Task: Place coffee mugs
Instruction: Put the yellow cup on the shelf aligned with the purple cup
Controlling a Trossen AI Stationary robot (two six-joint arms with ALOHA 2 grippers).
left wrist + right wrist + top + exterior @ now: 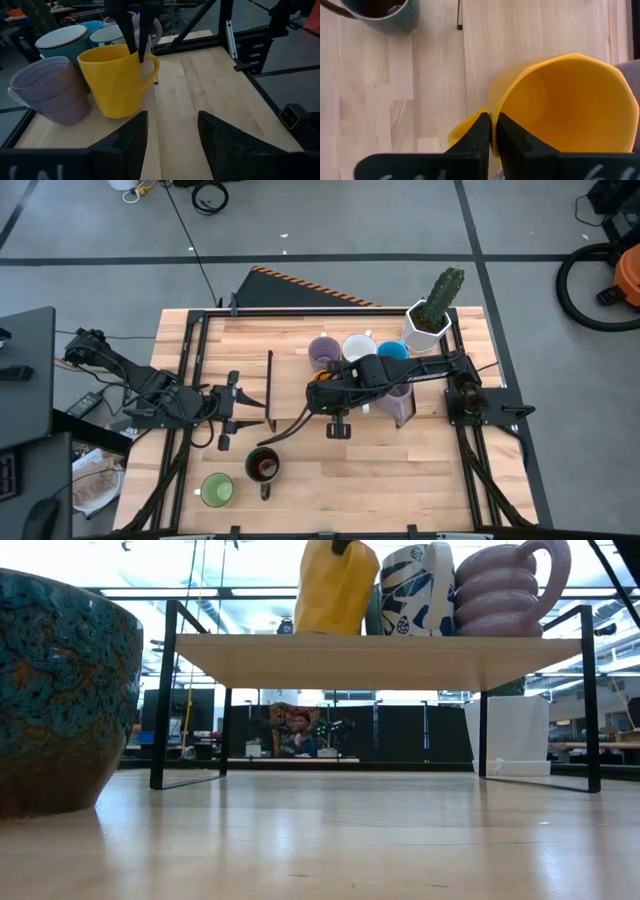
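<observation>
The bench [400,480] has bare wood along its near edge. On the raised shelf [380,658], the right pincer [493,131] is clamped on the yellow mug [565,105] rim beside a lavender mug [50,90]. The left pincer [172,132] stands apart, probably over the bench's left part.

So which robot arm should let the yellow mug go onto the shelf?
The right arm. Its gripper is shut on the yellow mug's rim, holding it on the shelf beside the lavender mug. The left gripper is open and holds nothing, off to the left.
</observation>
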